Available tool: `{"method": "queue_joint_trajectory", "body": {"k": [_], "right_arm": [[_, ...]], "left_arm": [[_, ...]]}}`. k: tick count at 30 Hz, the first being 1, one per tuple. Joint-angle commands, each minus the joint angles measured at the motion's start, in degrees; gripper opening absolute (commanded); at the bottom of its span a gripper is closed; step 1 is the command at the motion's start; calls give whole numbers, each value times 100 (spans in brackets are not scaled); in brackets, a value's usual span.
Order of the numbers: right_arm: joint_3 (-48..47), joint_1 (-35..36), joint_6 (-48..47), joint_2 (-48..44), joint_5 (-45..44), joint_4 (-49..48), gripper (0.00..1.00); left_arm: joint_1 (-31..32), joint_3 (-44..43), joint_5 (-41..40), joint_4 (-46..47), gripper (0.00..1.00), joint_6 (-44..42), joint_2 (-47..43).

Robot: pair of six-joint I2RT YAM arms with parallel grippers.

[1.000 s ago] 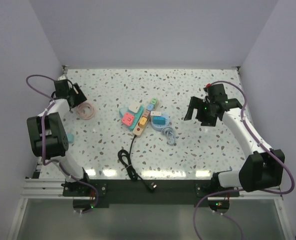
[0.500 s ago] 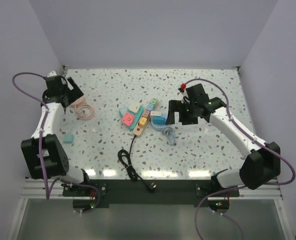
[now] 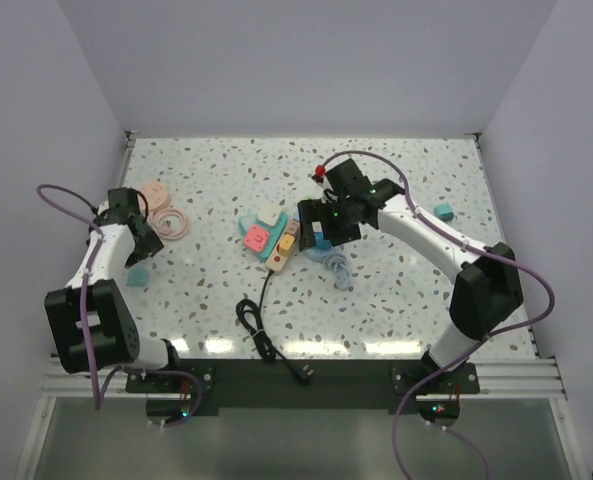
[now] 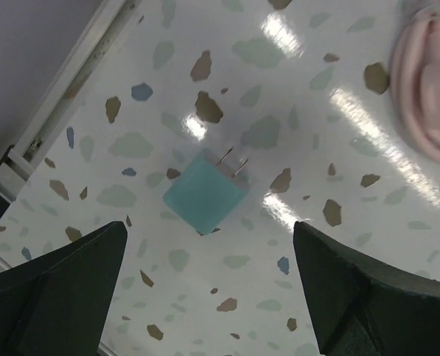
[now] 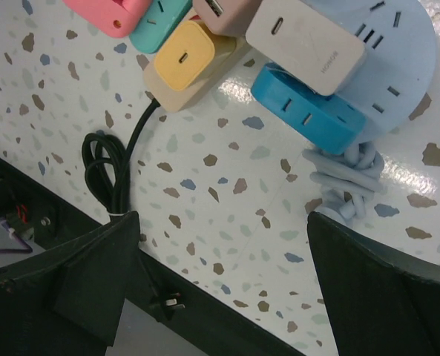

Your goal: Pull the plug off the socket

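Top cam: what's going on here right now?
Two arms are unplugging plugs from several sockets on the table. The right tool is open and hovers over the round light-blue socket, where a blue plug and a white charger appear seated; it holds nothing. The left tool is also open, at the table's left side above a teal plug that lies loose on the surface, untouched.

"HONOR" on white charger plug [image 5: 306, 46]; nothing else legible.

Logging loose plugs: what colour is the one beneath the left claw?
The plug is teal; clearest in left wrist view.
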State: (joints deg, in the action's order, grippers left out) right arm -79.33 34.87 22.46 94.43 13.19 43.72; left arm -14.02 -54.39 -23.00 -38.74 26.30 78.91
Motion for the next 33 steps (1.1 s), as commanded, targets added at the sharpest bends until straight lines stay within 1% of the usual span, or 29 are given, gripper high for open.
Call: {"method": "queue_joint_trajectory", "body": {"k": [1,6,11,12,15,20,21,23,24,26,27,29,30,32,33], "right_arm": [[-539,90,-207,171,184,268,98],[-663,116,-330,295,166,347,98],[-575,116,-330,260,123,356,98],[-549,125,-321,260,105,347,98],[-514,125,-303,216,61,347,98],[-390,116,-242,102,8,295,98],[-355,116,-242,93,-1,303,98],[-338,125,-242,75,-71,338,98],[-320,125,-242,67,-88,338,98],[-294,125,-242,31,-141,330,98],[-250,125,-216,-3,-150,312,98],[-206,125,-163,-21,-211,277,98],[-162,125,-145,-39,-238,260,98],[-135,116,-75,-74,-299,233,98],[-92,125,-58,-118,-326,224,98]], "left_arm": [[-39,78,-257,-151,100,260,307],[-118,43,-187,155,100,270,704],[-250,51,-11,402,99,-55,1327],[-259,69,102,559,97,-229,1415],[-338,130,304,841,92,-406,1408],[-400,183,647,1096,79,-644,1442],[-400,192,866,1123,73,-679,1477],[-400,271,1052,1167,64,-741,1469],[-400,332,1192,1185,54,-784,1373],[-400,604,1368,1290,44,-802,1206],[-400,675,1421,1299,31,-785,1031],[-382,807,1779,1290,20,-811,881],[-373,833,1869,1290,9,-820,758],[-277,834,2202,1229,0,-837,617],[-216,781,2247,1185,0,-838,495]]}}
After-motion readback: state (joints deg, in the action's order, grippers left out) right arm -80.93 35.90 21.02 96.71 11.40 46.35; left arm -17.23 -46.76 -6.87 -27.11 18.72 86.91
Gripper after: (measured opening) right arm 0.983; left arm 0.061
